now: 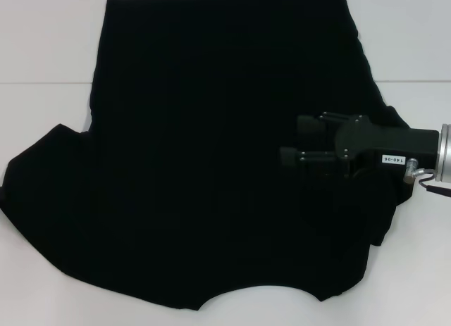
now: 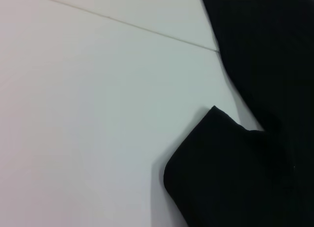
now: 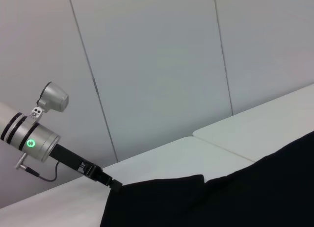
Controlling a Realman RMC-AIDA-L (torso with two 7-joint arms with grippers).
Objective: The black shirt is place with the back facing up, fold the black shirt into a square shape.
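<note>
Black shirt (image 1: 197, 164): we log it spread flat across the white table (image 1: 42, 58). Right gripper (image 1: 299, 144) at 3 o'clock over the cloth; open and empty. Left gripper (image 3: 115, 186) unresolved.

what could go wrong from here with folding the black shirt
1. The right hand is over the black shirt on its right side, where the sleeve appears already folded inward; coming down carelessly could drag that fold open.
2. The left sleeve is spread out on the white table, with its edge curled in the left wrist view; folding it so may trap a wrinkle and spoil the square.
3. Black on black makes layers hard to separate.
</note>
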